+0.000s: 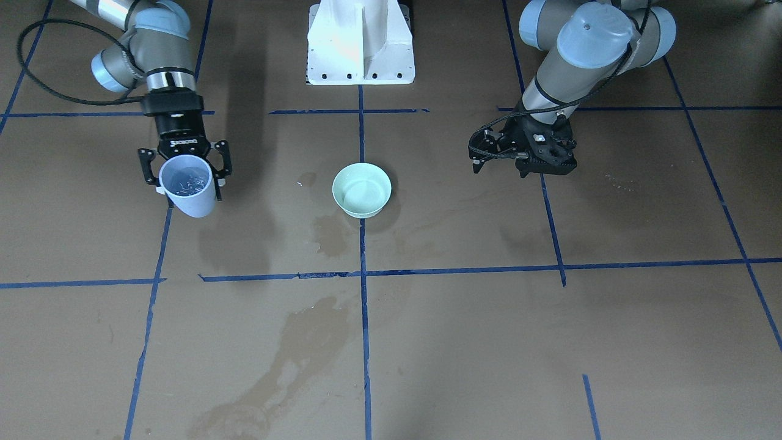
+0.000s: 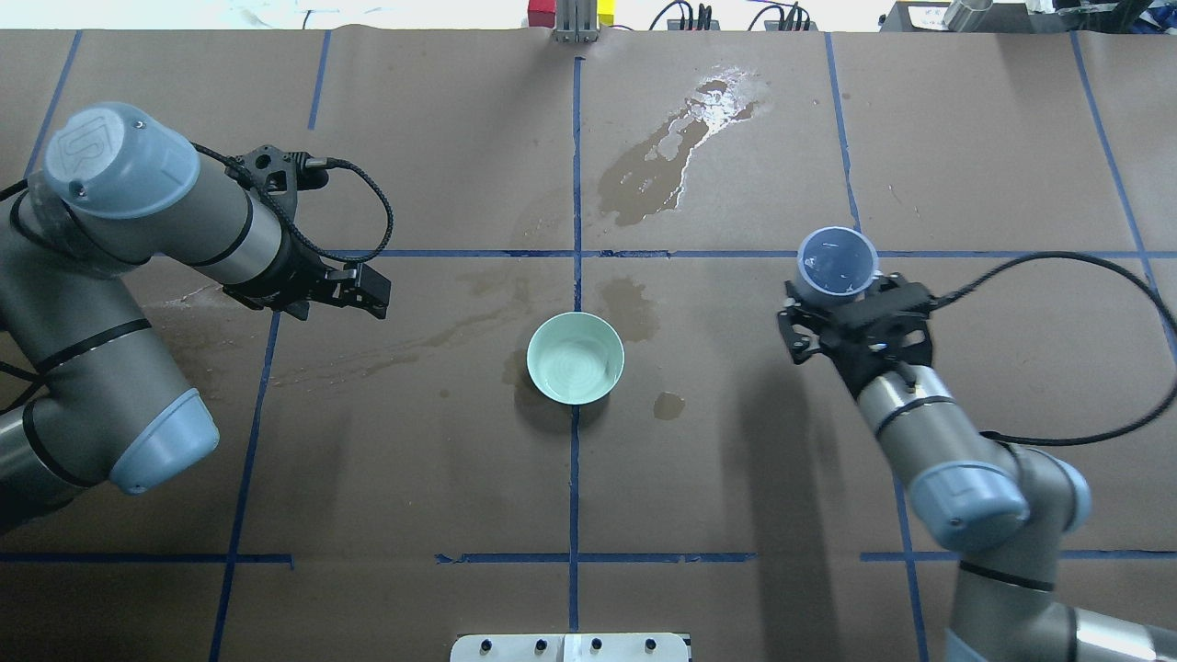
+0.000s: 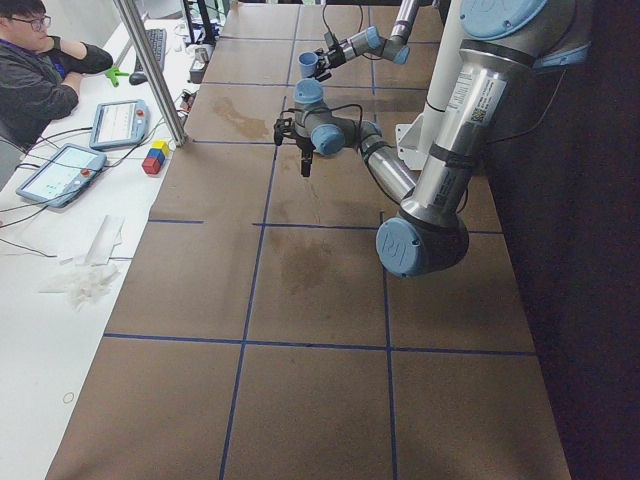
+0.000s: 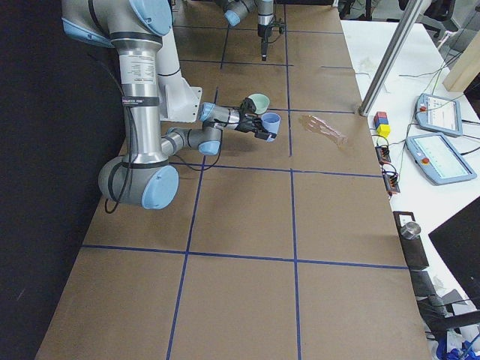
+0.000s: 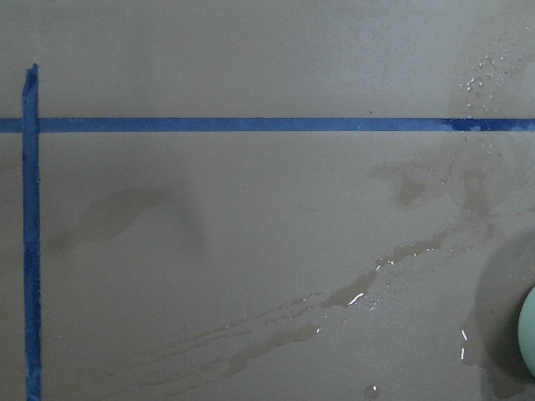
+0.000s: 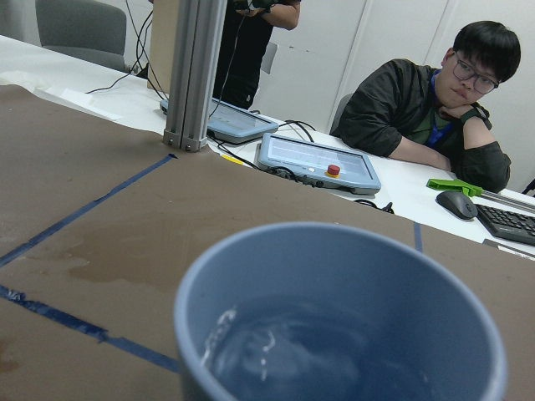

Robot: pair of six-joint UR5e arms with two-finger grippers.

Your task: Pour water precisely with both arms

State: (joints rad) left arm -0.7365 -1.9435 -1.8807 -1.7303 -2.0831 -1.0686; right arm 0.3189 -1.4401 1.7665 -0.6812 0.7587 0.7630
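My right fingers [image 2: 839,296] clamp the blue cup [image 2: 836,262] by its wall, two o'clock from the bowl [image 2: 576,358] overhead; its water [image 6: 301,359] will likely slosh, the cup light and slick, I judge; my left fingers [image 2: 373,296] hold nothing, and they are wide open.

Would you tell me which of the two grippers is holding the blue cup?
The right gripper, clamped round the blue cup with water in it; the left gripper holds nothing.
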